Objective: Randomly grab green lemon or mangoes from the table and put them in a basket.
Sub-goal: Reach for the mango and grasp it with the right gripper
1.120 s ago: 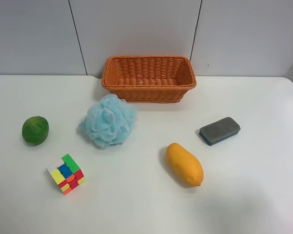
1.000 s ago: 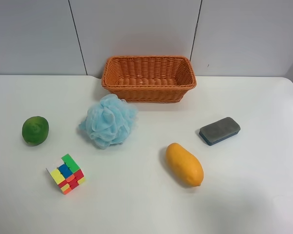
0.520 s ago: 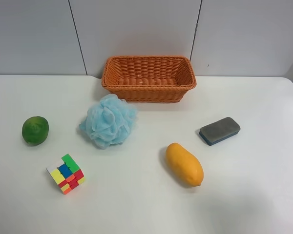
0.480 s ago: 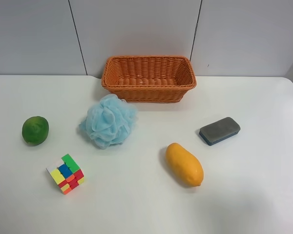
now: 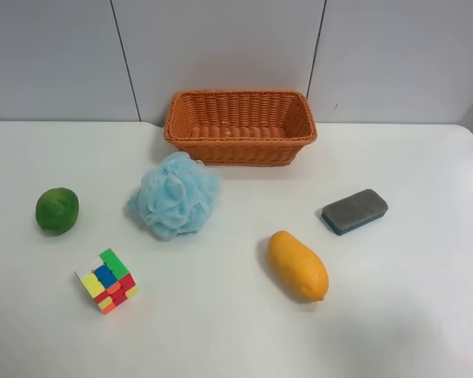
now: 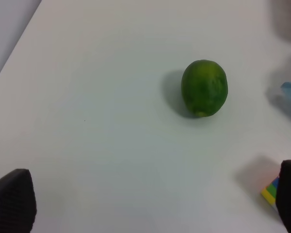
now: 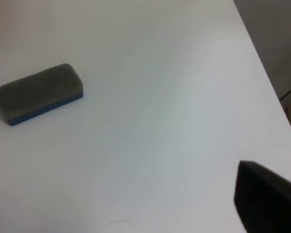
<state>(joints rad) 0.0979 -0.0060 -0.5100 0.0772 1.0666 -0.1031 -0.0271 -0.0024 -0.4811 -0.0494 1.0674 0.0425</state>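
Note:
The green lemon (image 5: pixel 57 210) lies on the white table (image 5: pixel 221 331) at the exterior high view's left. It also shows in the left wrist view (image 6: pixel 204 88), ahead of my left gripper (image 6: pixel 150 199), whose fingers stand wide apart and empty. The yellow-orange mango (image 5: pixel 297 264) lies right of centre. The orange wicker basket (image 5: pixel 240 126) stands at the back by the wall, with nothing showing inside. My right gripper (image 7: pixel 131 213) is open and empty; one finger (image 7: pixel 264 199) shows. Neither arm shows in the exterior high view.
A blue bath pouf (image 5: pixel 174 195) lies in front of the basket. A multicoloured puzzle cube (image 5: pixel 106 280) sits near the lemon; its corner shows in the left wrist view (image 6: pixel 272 190). A grey eraser block (image 5: pixel 355 210) lies at the right, also in the right wrist view (image 7: pixel 38 93). The table edge (image 7: pixel 262 73) runs close by.

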